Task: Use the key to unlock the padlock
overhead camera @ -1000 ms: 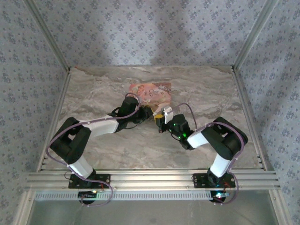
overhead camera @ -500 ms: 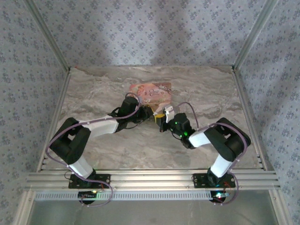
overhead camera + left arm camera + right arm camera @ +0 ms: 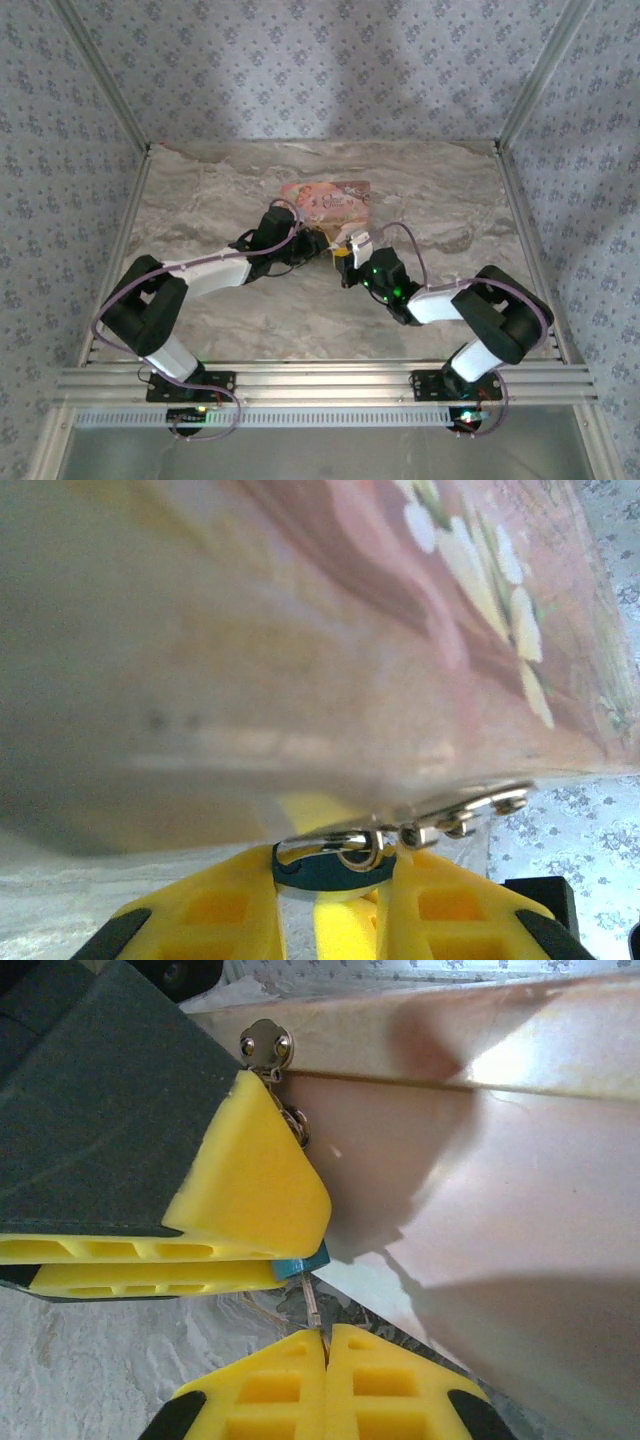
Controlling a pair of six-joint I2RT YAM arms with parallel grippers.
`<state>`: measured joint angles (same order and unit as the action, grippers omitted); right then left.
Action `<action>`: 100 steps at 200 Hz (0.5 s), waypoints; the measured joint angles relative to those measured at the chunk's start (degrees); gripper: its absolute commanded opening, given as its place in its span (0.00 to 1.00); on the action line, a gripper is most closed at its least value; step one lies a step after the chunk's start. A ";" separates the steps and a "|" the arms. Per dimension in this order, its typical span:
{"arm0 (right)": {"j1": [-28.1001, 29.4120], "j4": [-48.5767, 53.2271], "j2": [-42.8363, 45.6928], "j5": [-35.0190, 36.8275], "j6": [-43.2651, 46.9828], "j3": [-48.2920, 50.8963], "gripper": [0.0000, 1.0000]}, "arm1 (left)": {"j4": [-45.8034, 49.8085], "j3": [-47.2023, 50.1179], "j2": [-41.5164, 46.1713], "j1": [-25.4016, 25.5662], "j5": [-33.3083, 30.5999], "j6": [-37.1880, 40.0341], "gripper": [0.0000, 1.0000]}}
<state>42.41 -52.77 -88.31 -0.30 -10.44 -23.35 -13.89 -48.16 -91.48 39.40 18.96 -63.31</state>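
Note:
In the left wrist view my left gripper (image 3: 335, 880) is shut on the padlock (image 3: 330, 868), a tiny dark teal lock with a silver shackle, right under the edge of the pink illustrated box (image 3: 330, 630). Seen from the right wrist, my right gripper (image 3: 326, 1340) is shut on the key (image 3: 311, 1308), whose thin blade reaches up to the padlock (image 3: 305, 1260) between the left gripper's yellow fingers (image 3: 250, 1175). From the top, the left gripper (image 3: 318, 243) and right gripper (image 3: 346, 258) meet just in front of the pink box (image 3: 327, 197).
A metal hasp with rivets (image 3: 465, 815) runs along the box's edge, also seen as a small round plate (image 3: 262, 1042). The marble tabletop (image 3: 200, 200) is walled in by patterned panels, with an aluminium rail (image 3: 320, 380) along the near edge.
The right arm's elbow has swung out to the right and lower, while its gripper stays at the padlock. The pink box has shifted slightly to the right. The left arm has barely moved.

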 measured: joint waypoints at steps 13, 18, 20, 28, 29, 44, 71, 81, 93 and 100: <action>0.85 0.52 0.15 1.18 0.00 0.17 0.00 | 0.68 0.00 0.00 0.00 0.35 0.04 0.23; 1.09 0.61 0.15 1.46 -0.02 0.24 0.00 | 0.90 0.00 0.00 0.00 0.52 0.02 0.23; 1.18 0.61 0.15 1.62 -0.02 0.24 0.00 | 1.03 0.00 0.00 0.00 0.55 0.04 0.23; 1.36 0.74 0.15 1.81 -0.02 0.31 0.00 | 1.33 0.00 0.00 0.00 0.72 0.07 0.23; 1.38 0.76 0.15 1.84 -0.02 0.31 0.00 | 1.36 0.00 0.00 0.00 0.72 0.09 0.23; 1.38 0.79 0.15 1.68 -0.22 0.35 0.00 | 1.70 0.00 0.00 0.00 0.81 0.20 0.23; 0.00 0.81 0.15 -0.98 -1.22 0.35 0.00 | 1.79 0.00 0.00 0.00 0.94 0.24 0.23; -0.57 0.81 0.15 -2.27 -1.88 0.35 0.00 | 1.77 0.00 0.00 0.00 0.96 0.24 0.23; -1.25 0.79 0.15 -3.80 -2.62 0.37 0.00 | 1.79 0.00 0.00 0.00 0.98 0.22 0.23; -1.64 0.79 0.17 -4.74 -3.06 0.37 0.00 | 1.79 0.00 0.00 0.00 0.98 0.24 0.23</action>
<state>40.77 -51.99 -88.14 -5.04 -13.50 -22.98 -12.10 -48.16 -91.48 39.40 19.94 -63.07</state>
